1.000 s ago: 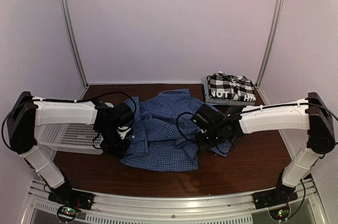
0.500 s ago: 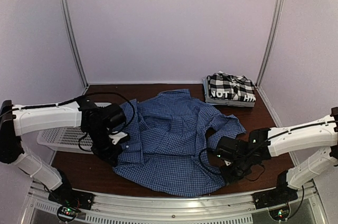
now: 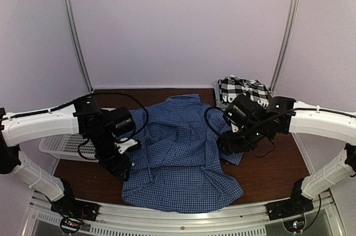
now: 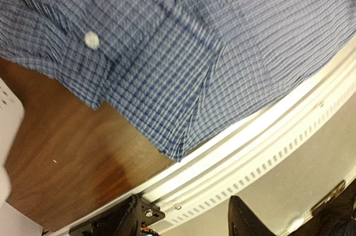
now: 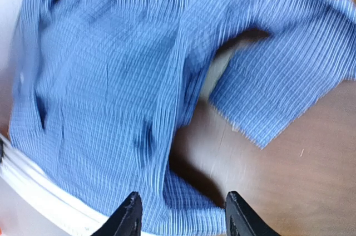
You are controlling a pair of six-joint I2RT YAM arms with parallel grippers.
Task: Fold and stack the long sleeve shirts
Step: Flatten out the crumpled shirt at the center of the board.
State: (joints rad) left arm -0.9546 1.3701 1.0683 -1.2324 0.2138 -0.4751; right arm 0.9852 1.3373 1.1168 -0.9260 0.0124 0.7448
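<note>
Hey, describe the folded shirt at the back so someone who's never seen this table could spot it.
On the brown table, look to the far right corner by the back wall. The folded shirt lies there, just behind the right arm. Unlike the spread-out blue shirt, it has big black-and-white checks.

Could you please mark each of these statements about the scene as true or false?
1. The blue checked shirt lies spread open on the table. True.
2. The black-and-white checked shirt is stacked on top of the blue one. False: it lies folded at the far right corner, not on the blue one.
3. The right gripper has its jaws shut on a sleeve. False: its jaws stand apart with nothing between them.
4. The white mesh basket stands at the left side of the table. True.
5. The left gripper has open jaws and holds nothing. True.
</note>
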